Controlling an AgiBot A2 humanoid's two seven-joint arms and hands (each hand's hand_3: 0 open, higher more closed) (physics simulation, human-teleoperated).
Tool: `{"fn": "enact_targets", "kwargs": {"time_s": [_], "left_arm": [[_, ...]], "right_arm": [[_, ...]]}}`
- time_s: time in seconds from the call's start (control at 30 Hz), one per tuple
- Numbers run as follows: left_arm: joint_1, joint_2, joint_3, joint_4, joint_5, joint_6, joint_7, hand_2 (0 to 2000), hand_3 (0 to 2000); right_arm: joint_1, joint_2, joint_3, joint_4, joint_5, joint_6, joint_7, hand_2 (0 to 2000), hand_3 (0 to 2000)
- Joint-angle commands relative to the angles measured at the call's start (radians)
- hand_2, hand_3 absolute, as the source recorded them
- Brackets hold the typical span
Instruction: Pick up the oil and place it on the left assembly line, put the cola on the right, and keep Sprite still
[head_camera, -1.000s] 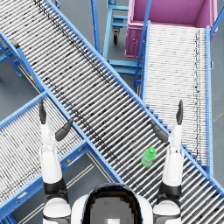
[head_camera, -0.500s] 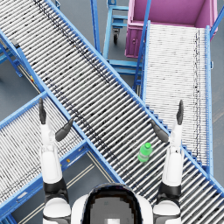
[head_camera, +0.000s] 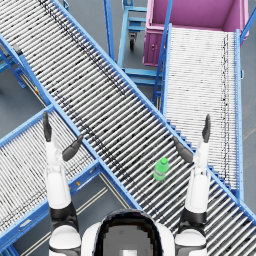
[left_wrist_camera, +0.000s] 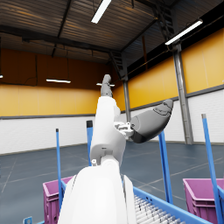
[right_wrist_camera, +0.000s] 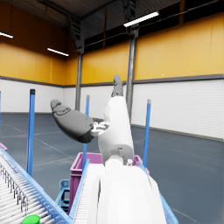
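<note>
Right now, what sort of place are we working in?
Probably a warehouse or sorting hall: blue-framed roller conveyors, a purple bin at one line's end, and high yellow walls under strip lights.

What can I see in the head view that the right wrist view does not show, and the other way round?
Only the head view: the left hand, open, and the whole green bottle on the middle conveyor. Only the right wrist view: yellow walls, ceiling lights. Both: the open right hand, the purple bin, the bottle's green top.
</note>
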Motion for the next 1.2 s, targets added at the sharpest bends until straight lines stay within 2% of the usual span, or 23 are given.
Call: {"fn": "enact_targets", "kwargs": {"time_s": [0.03,0.47,0.93,1.1,1.2], "left_arm": [[0.015,-0.002,-0.002,0.02,0.0,0.0,0.0,0,0],[-0.013,0.007,-0.012,-0.001,0.0,0.0,0.0,0,0],[-0.006,0.01,-0.001,-0.012,0.0,0.0,0.0,0,0],[-0.035,0.018,-0.042,-0.057,0.0,0.0,0.0,0,0],[-0.046,0.021,-0.038,-0.054,0.0,0.0,0.0,0,0]], "right_arm": [[0.028,0.004,0.003,-0.01,0.0,0.0,0.0,0,0],[0.021,-0.003,-0.018,-0.011,0.0,0.0,0.0,0,0],[0.023,-0.009,-0.003,-0.005,0.0,0.0,0.0,0,0],[-0.012,-0.019,0.005,0.036,0.0,0.0,0.0,0,0],[-0.027,-0.024,-0.024,0.059,0.0,0.0,0.0,0,0]]}}
